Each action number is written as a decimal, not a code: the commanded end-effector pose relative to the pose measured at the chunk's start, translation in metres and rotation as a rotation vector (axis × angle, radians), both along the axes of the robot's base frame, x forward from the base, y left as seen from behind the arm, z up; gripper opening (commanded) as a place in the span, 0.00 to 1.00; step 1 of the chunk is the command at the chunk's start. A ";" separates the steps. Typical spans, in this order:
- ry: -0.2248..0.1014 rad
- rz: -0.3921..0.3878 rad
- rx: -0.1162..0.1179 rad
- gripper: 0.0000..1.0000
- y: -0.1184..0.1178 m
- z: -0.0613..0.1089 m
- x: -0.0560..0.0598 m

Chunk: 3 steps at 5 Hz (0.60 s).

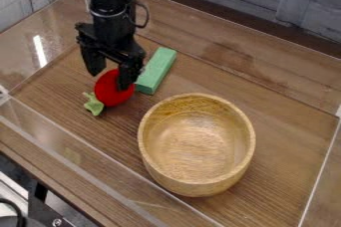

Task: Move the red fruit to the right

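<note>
Camera: smooth rounded red strawberry (115, 87), leafy green end, wooden tabletop (266, 57).

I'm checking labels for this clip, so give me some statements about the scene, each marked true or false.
1. The wooden bowl has the red strawberry inside it. False: the strawberry lies on the table, outside the bowl.
2. The gripper is open at the strawberry. True.
3. The strawberry's green leafy end points up toward the gripper. False: it points away from the gripper, toward the lower left of the picture.
4. A green block lies beside the strawberry. True.
5. The green block is round. False: it is long and rectangular.
</note>
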State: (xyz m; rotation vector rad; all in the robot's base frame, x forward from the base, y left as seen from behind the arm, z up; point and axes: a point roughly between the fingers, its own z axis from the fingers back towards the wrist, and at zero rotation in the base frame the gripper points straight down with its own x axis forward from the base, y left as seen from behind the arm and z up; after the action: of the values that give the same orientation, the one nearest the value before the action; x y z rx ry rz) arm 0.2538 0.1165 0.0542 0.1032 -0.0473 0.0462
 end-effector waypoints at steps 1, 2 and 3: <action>-0.043 0.016 0.022 1.00 0.009 0.014 0.003; -0.046 0.032 0.023 1.00 0.010 0.016 0.000; -0.050 0.014 0.026 1.00 0.010 0.014 0.014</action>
State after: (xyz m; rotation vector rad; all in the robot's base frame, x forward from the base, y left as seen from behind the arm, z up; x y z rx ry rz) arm 0.2586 0.1229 0.0548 0.1060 -0.0492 0.0658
